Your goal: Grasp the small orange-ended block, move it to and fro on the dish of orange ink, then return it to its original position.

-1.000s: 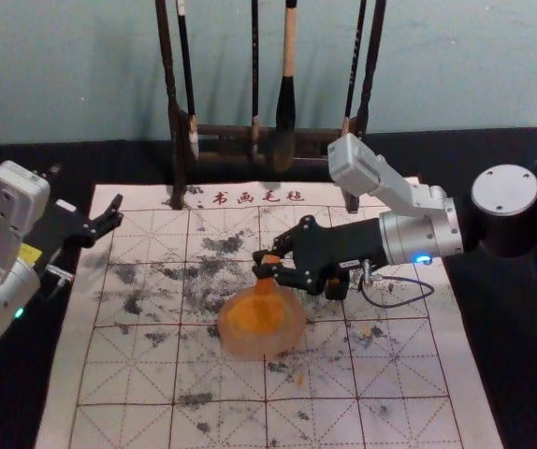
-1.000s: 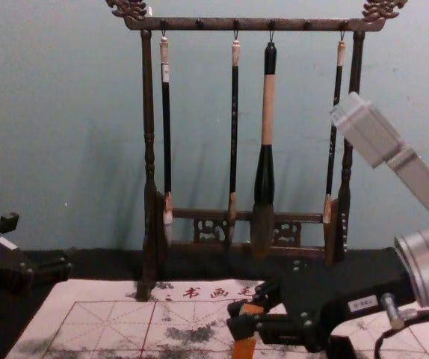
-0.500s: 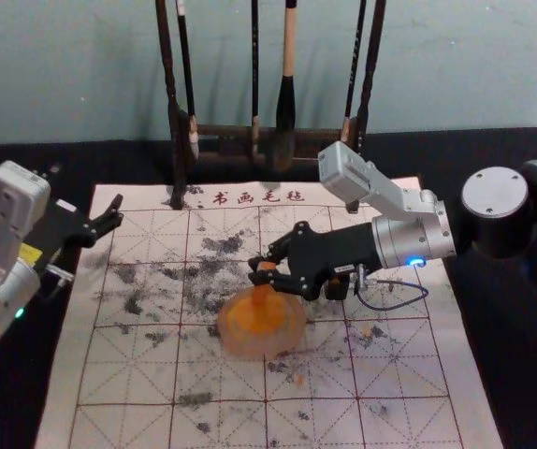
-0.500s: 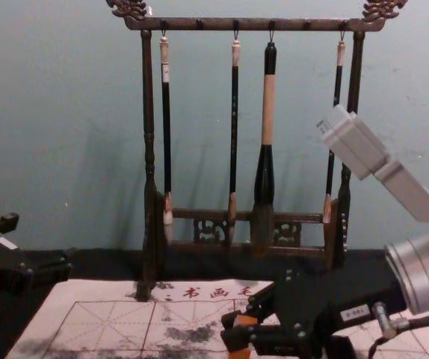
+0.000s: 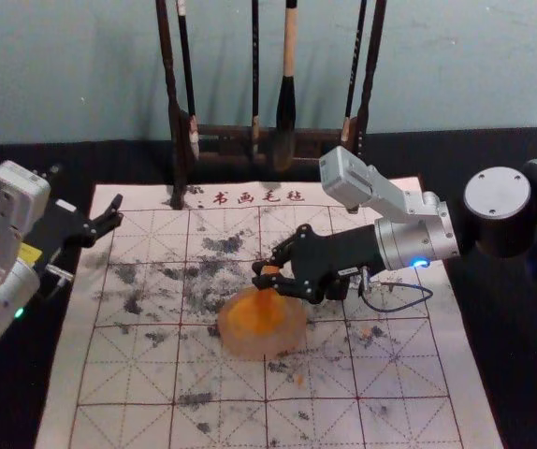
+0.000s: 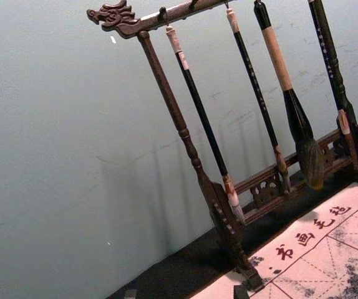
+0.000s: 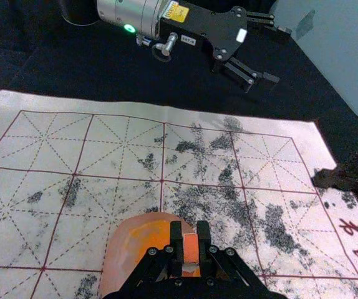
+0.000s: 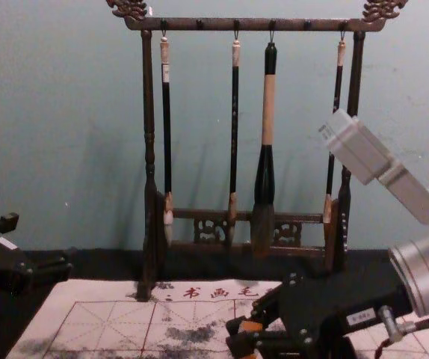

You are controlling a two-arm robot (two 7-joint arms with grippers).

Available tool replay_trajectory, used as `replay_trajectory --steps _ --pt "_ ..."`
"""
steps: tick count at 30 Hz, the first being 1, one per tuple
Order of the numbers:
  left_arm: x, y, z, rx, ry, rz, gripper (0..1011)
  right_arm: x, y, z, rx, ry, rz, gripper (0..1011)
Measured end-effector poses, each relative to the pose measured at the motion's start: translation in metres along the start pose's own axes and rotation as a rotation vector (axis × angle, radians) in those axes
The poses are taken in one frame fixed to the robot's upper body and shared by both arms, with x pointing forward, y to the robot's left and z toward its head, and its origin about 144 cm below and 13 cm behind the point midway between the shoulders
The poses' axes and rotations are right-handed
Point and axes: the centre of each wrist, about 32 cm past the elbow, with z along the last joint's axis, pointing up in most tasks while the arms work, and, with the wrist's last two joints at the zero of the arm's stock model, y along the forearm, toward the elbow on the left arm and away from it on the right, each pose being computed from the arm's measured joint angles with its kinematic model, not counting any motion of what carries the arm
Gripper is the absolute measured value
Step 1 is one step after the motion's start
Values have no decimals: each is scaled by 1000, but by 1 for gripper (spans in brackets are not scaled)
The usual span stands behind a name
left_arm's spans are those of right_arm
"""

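Orange block (image 5: pixel 271 269) roughly upright in right gripper (image 5: pixel 263 274) over dish (image 5: pixel 287 340); left gripper (image 5: pixel 88 191) aside

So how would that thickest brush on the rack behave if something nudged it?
The thickest brush would probably swing, since it hangs from the rack by a thin loop. Its straight handle looks stiff, while the hair tip likely gives when pressed. Being thickest, it may be the heaviest.

Calligraphy workspace — brushes (image 8: pixel 267 112) hung on carved rack (image 8: pixel 149 134), ink-smudged gridded mat (image 5: pixel 147 374) spread before rack, dark tabletop (image 8: pixel 110 263) under rack, plain wall (image 8: pixel 50 112) behind rack — building type cannot be told.
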Motion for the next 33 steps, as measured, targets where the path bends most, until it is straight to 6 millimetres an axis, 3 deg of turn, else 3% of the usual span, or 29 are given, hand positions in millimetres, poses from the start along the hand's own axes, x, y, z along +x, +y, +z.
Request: replay_trajectory --steps 20,33 --pt "0 0 0 0 0 0 1001 -13 -11 0 -17 -15 15 133" --pt "0 0 0 0 0 0 1001 -19 -5 2 -13 -21 59 133"
